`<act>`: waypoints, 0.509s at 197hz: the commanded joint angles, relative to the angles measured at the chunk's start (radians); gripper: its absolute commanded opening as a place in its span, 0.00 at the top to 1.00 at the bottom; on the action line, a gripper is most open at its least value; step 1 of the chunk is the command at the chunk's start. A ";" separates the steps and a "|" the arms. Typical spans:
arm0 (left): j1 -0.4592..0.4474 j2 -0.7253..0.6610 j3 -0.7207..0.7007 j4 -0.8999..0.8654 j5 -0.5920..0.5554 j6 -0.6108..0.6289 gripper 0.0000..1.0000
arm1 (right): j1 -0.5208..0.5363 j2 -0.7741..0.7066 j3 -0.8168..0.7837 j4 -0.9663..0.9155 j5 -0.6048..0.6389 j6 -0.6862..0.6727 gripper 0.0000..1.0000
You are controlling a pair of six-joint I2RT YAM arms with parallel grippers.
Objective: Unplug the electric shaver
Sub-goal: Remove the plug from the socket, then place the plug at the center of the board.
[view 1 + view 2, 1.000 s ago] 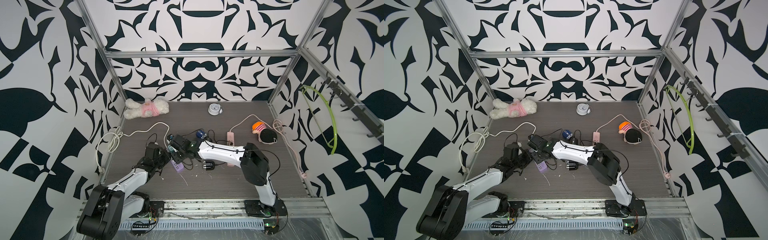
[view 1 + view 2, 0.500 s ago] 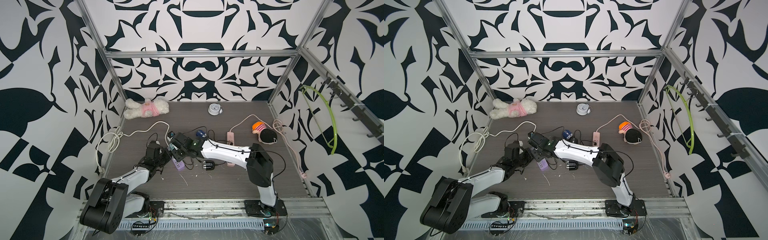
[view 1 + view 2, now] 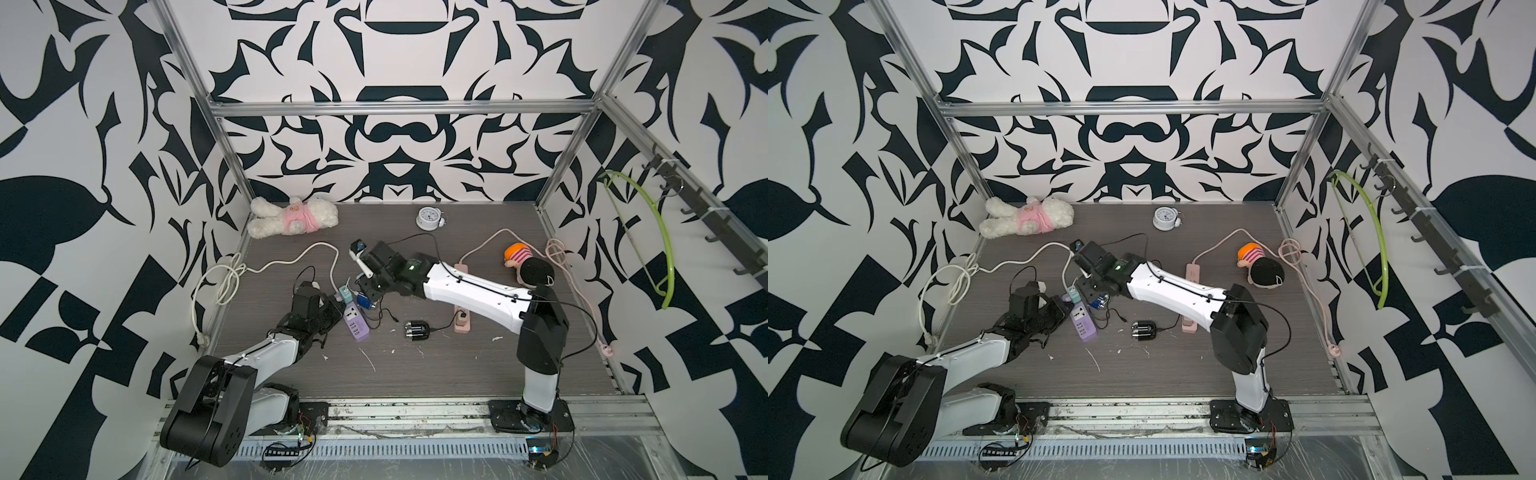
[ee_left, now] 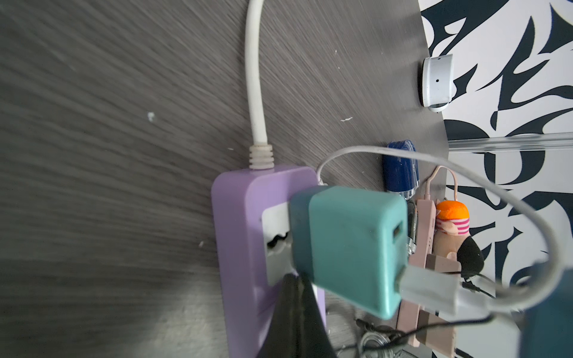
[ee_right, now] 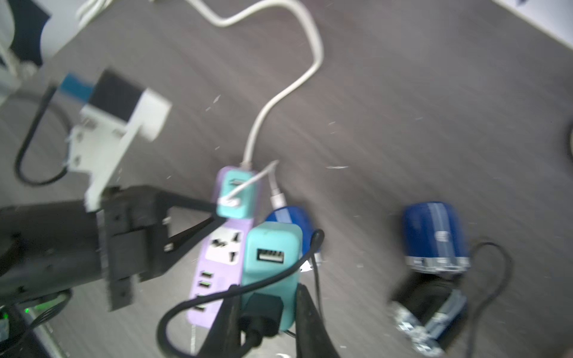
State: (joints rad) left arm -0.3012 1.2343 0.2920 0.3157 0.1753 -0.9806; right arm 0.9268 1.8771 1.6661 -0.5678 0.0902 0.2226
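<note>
The electric shaver [image 3: 417, 330] [image 3: 1144, 331], a black and silver cylinder, lies on the table right of the purple power strip [image 3: 355, 322] [image 5: 214, 269], a black cable leaving it. My right gripper [image 5: 267, 288] [image 3: 368, 291] is shut on a teal adapter [image 5: 273, 266] that has a black cable plugged into it. It holds that adapter above the strip, clear of the sockets. A second teal adapter [image 4: 347, 248] [image 3: 344, 294] with a white cable sits in the strip. My left gripper [image 4: 294, 279] [image 3: 338, 305] is shut, its tips pressing on the strip beside that adapter.
A blue cylinder [image 5: 434, 235] lies near the shaver, another blue item [image 3: 363, 300] beside the strip. A pink power strip [image 3: 462, 320], a doll [image 3: 525, 262], an alarm clock [image 3: 428, 218] and a plush toy [image 3: 291, 216] lie further off. The strip's white cord [image 3: 224, 282] coils at the left wall.
My right wrist has shifted a little to the right and toward the back, still holding the teal adapter. The left gripper has stayed on the purple strip.
</note>
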 commanded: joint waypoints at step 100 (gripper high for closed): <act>-0.004 -0.134 -0.007 -0.430 -0.074 0.055 1.00 | -0.237 0.014 0.270 -0.118 -0.206 -0.096 1.00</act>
State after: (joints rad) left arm -0.3023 1.1332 0.2935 0.1867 0.1520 -0.9646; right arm 0.7284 1.8660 1.8954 -0.6704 -0.0326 0.1379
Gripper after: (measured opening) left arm 0.040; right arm 0.224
